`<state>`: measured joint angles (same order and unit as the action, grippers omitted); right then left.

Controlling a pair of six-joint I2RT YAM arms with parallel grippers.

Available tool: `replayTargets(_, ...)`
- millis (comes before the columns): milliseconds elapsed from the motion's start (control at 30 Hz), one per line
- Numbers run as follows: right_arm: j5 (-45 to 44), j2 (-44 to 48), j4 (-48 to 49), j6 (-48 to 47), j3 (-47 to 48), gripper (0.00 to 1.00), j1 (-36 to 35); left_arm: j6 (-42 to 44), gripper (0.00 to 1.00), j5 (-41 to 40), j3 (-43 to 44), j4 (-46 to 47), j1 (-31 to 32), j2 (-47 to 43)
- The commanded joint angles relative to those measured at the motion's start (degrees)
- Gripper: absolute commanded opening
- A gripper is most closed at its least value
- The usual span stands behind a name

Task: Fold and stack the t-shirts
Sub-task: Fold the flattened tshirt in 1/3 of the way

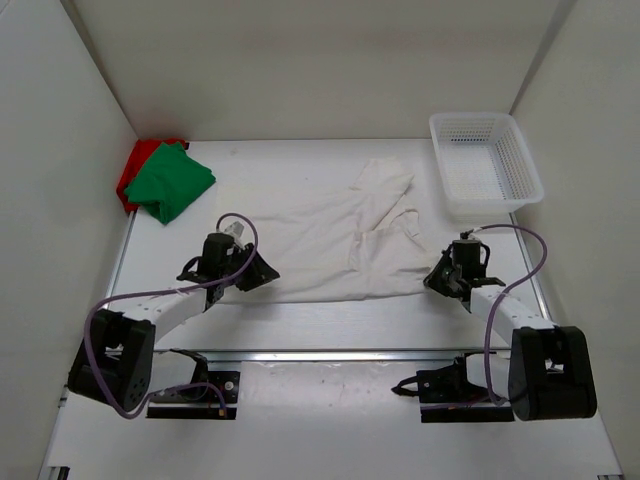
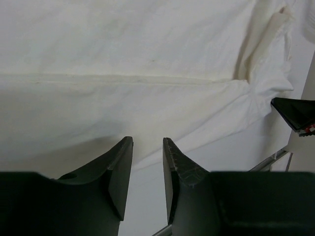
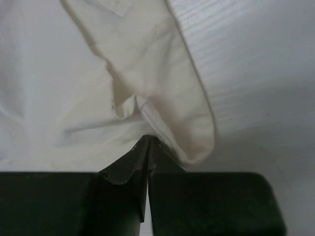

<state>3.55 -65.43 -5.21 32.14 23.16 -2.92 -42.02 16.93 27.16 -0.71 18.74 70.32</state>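
Nearest: my right fingers point(image 3: 129, 167), pressed together at a folded edge of the white t-shirt point(image 3: 147, 73); whether cloth is nipped I cannot tell. Next: my left fingers point(image 2: 120, 169), spread and empty, at its near hem. Shirt lies rumpled mid-tabletop point(image 1: 300, 320). Far left corner: green t-shirt point(image 1: 170, 182) folded atop red t-shirt point(image 1: 133, 165). Far right: mesh basket point(image 1: 485, 165).

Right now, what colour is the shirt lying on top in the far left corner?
A green shirt; the top external view shows it best.
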Motion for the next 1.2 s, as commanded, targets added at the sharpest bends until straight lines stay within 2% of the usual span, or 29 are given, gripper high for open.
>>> replayTargets(0,-1.7,-2.33,-2.77,0.64,0.58,0.0,1.07,-2.97,0.42,4.86,-4.64,3.33,-3.7,2.09)
replayTargets(133,1.27,3.1,-5.5,3.1,-3.29,0.01,5.98,-6.14,0.41,6.36,-10.19,6.24,-8.97,1.14)
replayTargets(233,5.05,7.77,-9.97,3.72,-4.18,0.0,8.89,-6.41,0.43,5.32,-11.25,3.45,-8.38,-0.01)
replayTargets(367,3.49,13.03,-16.75,4.94,-5.75,0.0,6.02,-7.54,0.43,7.41,-12.38,1.42,-8.81,-0.62)
replayTargets(500,5.76,17.52,-14.23,8.12,-5.67,0.0,3.79,-7.64,0.43,7.68,-11.96,-1.3,-8.28,-1.15)
replayTargets(600,7.0,13.69,-11.15,3.73,-1.3,0.04,1.88,-6.94,0.44,5.49,-7.58,-0.35,-6.26,-0.45)
replayTargets(667,4.37,4.14,-10.69,-1.62,5.02,0.07,-3.04,-6.06,0.45,2.0,-2.39,-0.17,-2.68,-0.01)
replayTargets(733,3.83,-2.81,-10.88,-4.96,8.98,0.07,-5.94,-5.71,0.46,-2.24,0.86,0.0,0.22,0.08)
replayTargets(833,0.06,-11.36,-11.4,-7.0,13.22,0.04,-9.99,-5.0,0.49,-4.45,3.77,1.66,3.32,0.95)
replayTargets(967,-5.81,-16.48,-11.83,-6.22,14.2,0.0,-12.54,-5.44,0.47,-2.96,3.61,4.57,2.8,3.41)
replayTargets(1133,-4.0,-16.41,-18.77,-3.58,11.49,0.0,-11.32,-5.7,0.48,-1.38,3.78,5.01,-0.63,3.77)
replayTargets(1167,-0.6,-14.74,-19.65,-2.18,9.21,0.0,-10.36,-6.31,0.47,-1.55,3.69,5.97,-1.25,3.85)
